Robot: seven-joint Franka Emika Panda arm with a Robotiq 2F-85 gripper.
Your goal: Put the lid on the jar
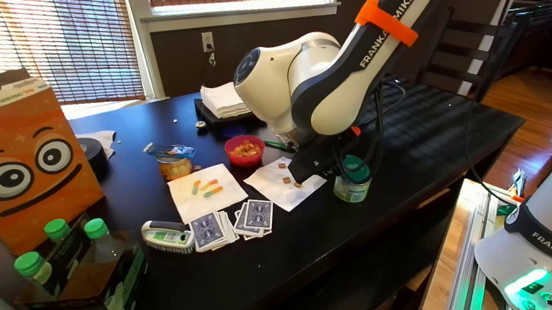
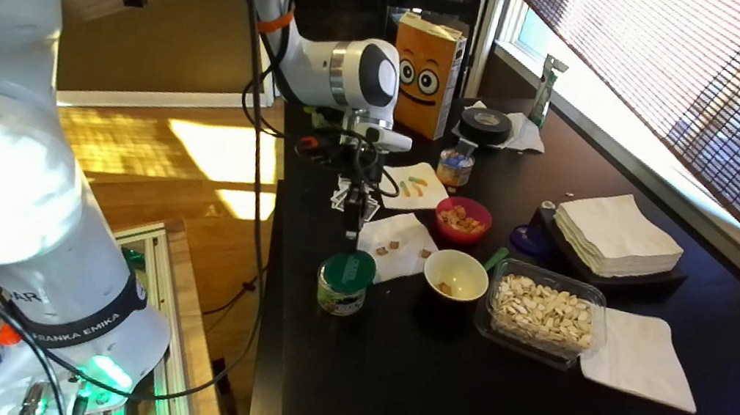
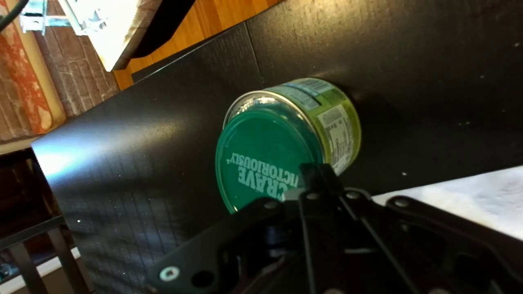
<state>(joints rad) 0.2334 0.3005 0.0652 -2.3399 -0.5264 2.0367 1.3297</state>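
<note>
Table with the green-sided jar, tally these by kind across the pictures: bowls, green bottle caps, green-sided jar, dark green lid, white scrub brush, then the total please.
Red bowl and cream bowl: 2
Green bottle caps: 4, one cut by the picture's edge
Green-sided jar: 1
Dark green lid: 1
White scrub brush: 1
Total: 9

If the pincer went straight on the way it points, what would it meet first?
Probably the lid: in the wrist view the shut pincer overlaps its edge, though contact or a pinch there is unclear. Beyond the lid, the jar likely comes next.
</note>
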